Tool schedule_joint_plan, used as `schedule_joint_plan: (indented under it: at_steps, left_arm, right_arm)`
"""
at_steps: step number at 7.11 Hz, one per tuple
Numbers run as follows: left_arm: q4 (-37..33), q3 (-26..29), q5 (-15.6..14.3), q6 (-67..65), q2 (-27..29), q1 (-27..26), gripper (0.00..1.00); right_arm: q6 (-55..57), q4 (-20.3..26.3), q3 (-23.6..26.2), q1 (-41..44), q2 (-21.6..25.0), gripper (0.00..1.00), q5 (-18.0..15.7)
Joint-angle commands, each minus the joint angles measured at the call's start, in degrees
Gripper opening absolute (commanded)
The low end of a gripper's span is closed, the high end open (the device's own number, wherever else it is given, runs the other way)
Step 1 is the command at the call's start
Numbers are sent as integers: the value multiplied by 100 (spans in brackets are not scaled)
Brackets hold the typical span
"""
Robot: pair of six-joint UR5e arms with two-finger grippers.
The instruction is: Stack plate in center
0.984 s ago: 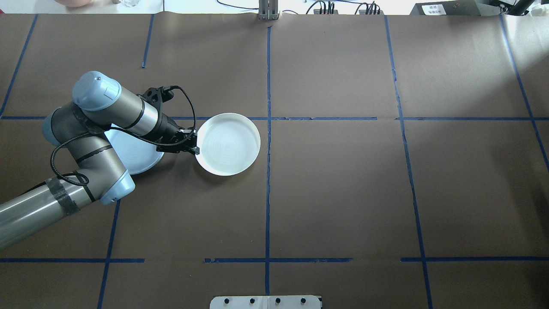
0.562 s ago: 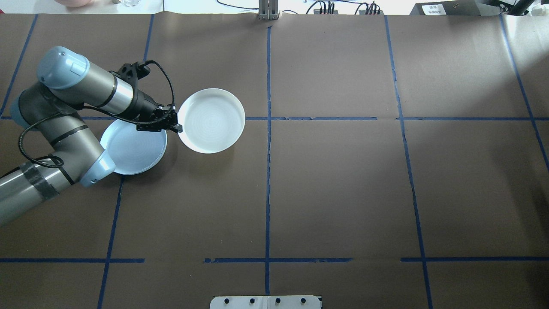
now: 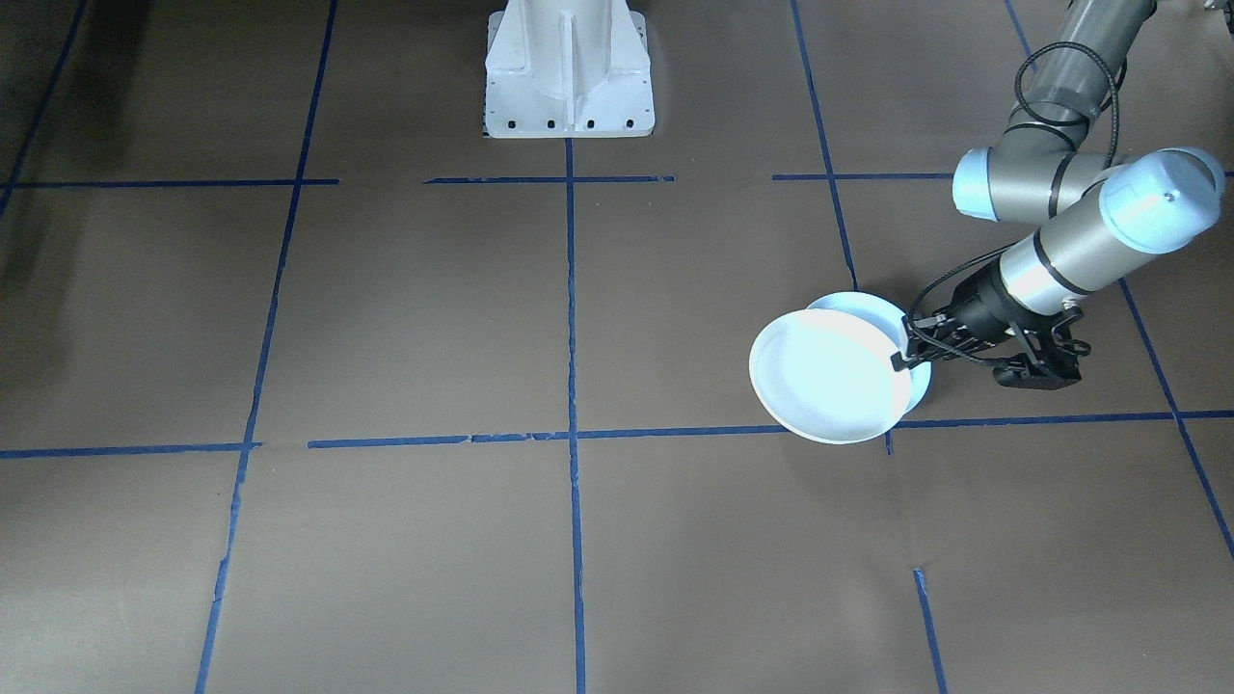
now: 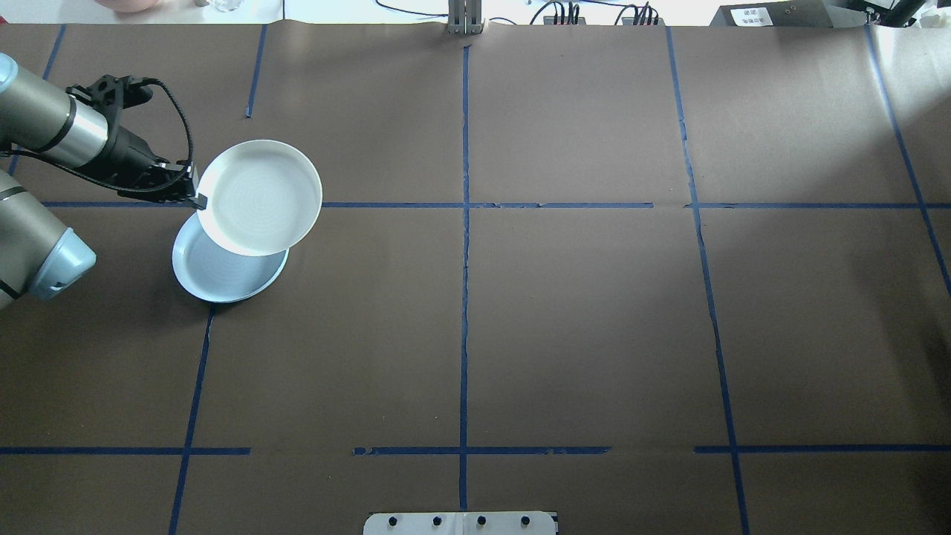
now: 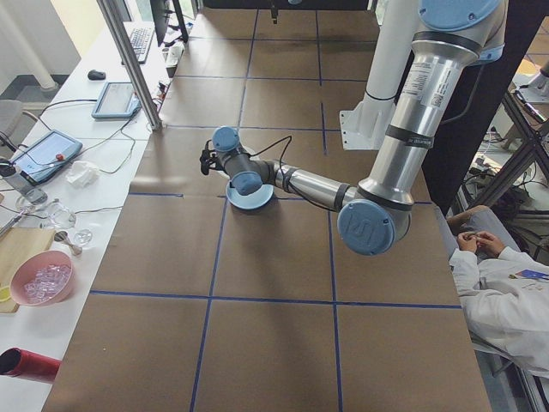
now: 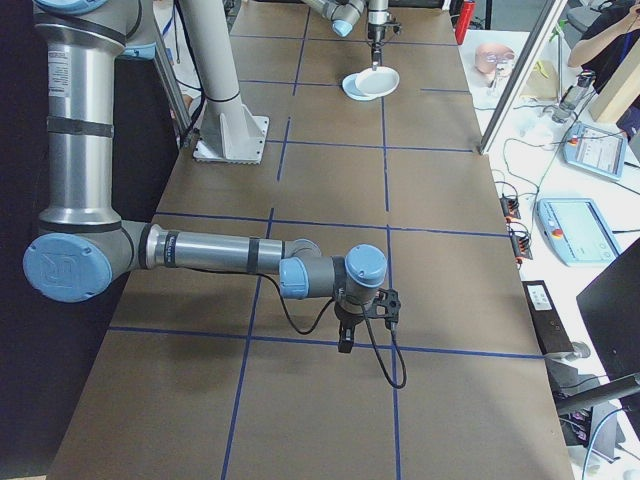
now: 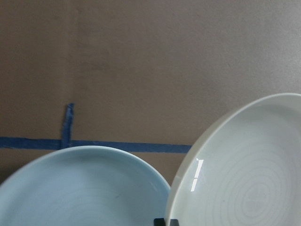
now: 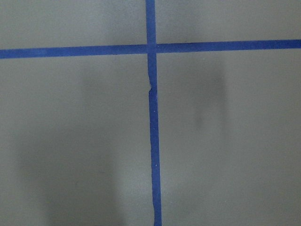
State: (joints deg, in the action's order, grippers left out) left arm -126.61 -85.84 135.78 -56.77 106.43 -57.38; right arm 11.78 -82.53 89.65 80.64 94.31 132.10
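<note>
My left gripper [image 4: 198, 199] is shut on the near rim of a white plate [image 4: 260, 197] and holds it tilted above the table. A light blue plate [image 4: 223, 281] lies flat on the brown table under it. The white one overlaps its far half. In the front-facing view the white plate [image 3: 829, 378] covers most of the blue plate [image 3: 872, 310], with the left gripper [image 3: 904, 360] at its edge. The left wrist view shows both plates side by side, white plate [image 7: 249, 179] and blue plate [image 7: 80, 188]. My right gripper [image 6: 345, 342] hangs over a tape cross far from the plates; I cannot tell its state.
Blue tape lines [image 4: 464, 223] split the brown table into squares. The robot's white base [image 3: 569, 77] stands at the table's edge. A metal post [image 4: 464, 18] rises at the far edge. A bench with tablets and a pink bowl [image 5: 41, 279] runs alongside, and a person [image 5: 506, 283] sits near the robot.
The left arm has swung left with the white plate, from the right of the blue plate to above it. The blue plate has stayed put.
</note>
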Motion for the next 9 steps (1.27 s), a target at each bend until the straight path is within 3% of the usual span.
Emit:
schedule_joint_plan:
  at_steps: [1,2,6,9]
  left_arm:
    - [321,-56,193,597,-228,-133,0]
    - [321,-56,473,571,-220,-98,0]
    - [846,32,449,1236,-263,-141,0]
    - [866,23,493,1204,-246,-124,0]
  right_arm:
    - [0,0,0,4,0,100,0]
    - [0,0,0,4,0,100,0]
    - [0,0,0,4,0,100,0]
    - [0,0,0,4,0,100,0]
